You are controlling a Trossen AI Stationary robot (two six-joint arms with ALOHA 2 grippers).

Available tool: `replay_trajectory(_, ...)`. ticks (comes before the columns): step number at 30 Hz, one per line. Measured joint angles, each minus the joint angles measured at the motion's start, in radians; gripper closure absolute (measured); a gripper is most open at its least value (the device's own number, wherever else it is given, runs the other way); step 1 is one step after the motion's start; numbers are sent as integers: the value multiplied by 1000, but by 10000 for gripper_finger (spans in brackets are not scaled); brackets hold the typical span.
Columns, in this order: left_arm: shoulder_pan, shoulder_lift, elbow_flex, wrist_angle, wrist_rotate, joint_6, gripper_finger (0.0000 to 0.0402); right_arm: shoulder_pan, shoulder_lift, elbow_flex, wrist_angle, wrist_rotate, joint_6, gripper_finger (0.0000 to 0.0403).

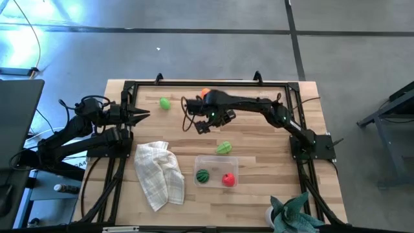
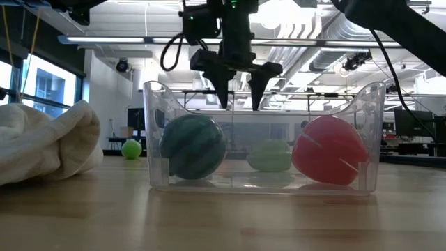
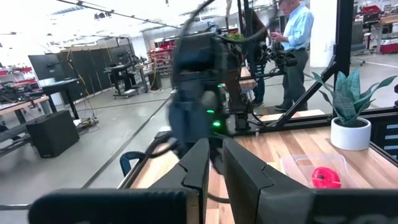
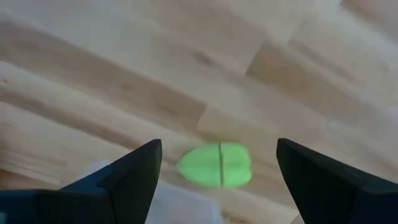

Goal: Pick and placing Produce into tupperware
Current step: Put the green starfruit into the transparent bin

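Right tool (image 1: 202,127): hanging above the table (image 1: 259,194), fingers spread wide and pinching nothing, just behind the leafy toy
Left tool (image 1: 143,114): waiting at the table's left edge, fingers pressed nearly together, carrying nothing
Light-green leafy toy (image 4: 215,165): lying on the bare wood just outside the tupperware's far wall, showing between the right tool's fingers in the right wrist view, untouched
Tupperware (image 1: 216,159): sitting open near the front middle, already containing the round striped green toy (image 2: 193,147) and the red toy (image 2: 329,150)
Orange toy (image 1: 205,92): resting at the far edge, partly hidden by the right arm
Small green ball (image 1: 165,103): lying well apart toward the far left, not clearly one of the produce
Other things: crumpled white cloth (image 1: 158,173) beside the container, teal potted plant (image 1: 294,215) at the front right corner
Handling, judging by looks: seeming a light, hard, smooth plastic piece, likely sliding or rolling if nudged
Where to grip: probably across the narrower width, fingers straddling the centre seam, coming straight down
Risk: closing off-centre likely squirting it toward the container wall
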Motion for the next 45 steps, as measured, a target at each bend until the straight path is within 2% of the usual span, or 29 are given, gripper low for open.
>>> replay_trajectory(9,0,0,0,0,0,0,364,102,1,-2,0,8,229,96)
replay_trajectory(18,0,0,0,0,0,0,364,171,1,-2,-1,111,456,96)
replay_trajectory(24,0,0,0,0,0,0,364,206,1,-2,-1,163,494,96)
replay_trajectory(28,0,0,0,0,0,0,364,232,-2,-32,3,228,414,96)
replay_trajectory(31,0,0,0,0,0,0,364,236,-59,-184,3,233,410,96)
replay_trajectory(35,0,0,0,0,0,0,364,269,-244,-515,21,232,519,96)
replay_trajectory(37,0,0,0,0,0,0,364,289,-362,-662,145,220,565,96)
replay_trajectory(41,0,0,0,0,0,0,364,318,-594,-885,391,262,634,96)
replay_trajectory(45,0,0,0,0,0,0,364,317,-731,-1010,547,254,524,96)
